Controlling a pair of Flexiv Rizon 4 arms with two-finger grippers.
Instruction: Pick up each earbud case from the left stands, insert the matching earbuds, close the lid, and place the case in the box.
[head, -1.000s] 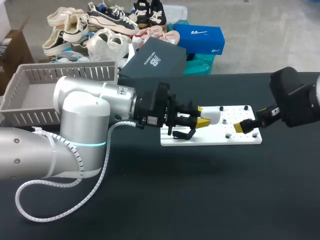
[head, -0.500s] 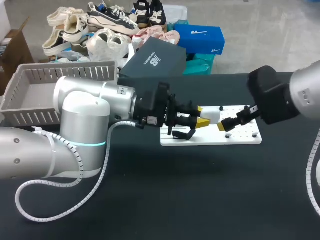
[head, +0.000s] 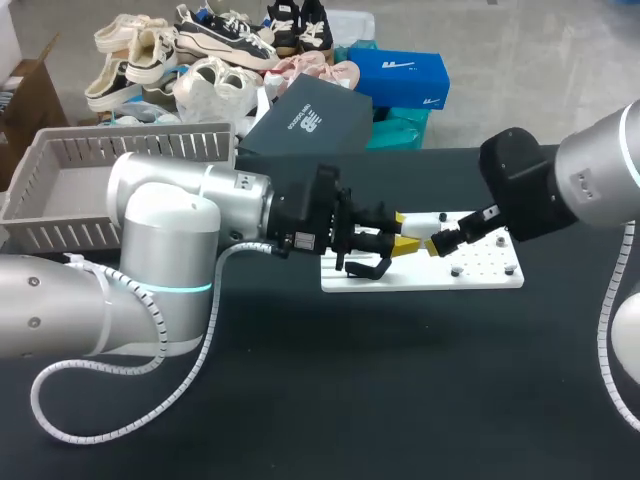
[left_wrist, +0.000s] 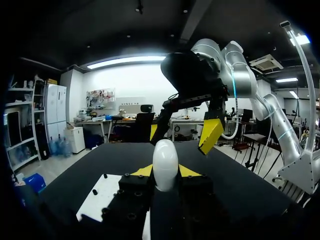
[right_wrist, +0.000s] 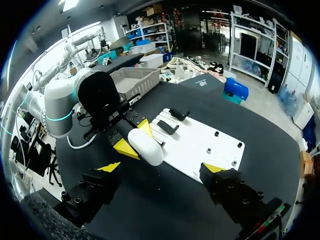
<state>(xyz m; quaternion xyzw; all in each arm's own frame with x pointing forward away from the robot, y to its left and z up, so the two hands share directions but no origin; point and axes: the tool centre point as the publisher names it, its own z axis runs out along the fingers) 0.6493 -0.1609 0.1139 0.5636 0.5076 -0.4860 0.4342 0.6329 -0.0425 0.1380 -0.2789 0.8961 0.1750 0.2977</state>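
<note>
white earbud case (left_wrist: 165, 159) pinched between tips of left claw (left_wrist: 165, 171).

The earbud case (head: 425, 233) is plain glossy white. Beneath it, the board (head: 485, 275) is matte white, dotted with small black pegs (head: 456, 271) and carrying black stands (right_wrist: 167, 127). The left gripper (left_wrist: 165, 172) and right gripper (right_wrist: 161, 167) are black with bright yellow tips. The left arm (head: 170, 225) is silver-grey with a pale blue ring (head: 170, 290). Around the board, the table (head: 400, 380) is black. Far from the board, the box (head: 130, 148) is light grey and slatted.
</note>
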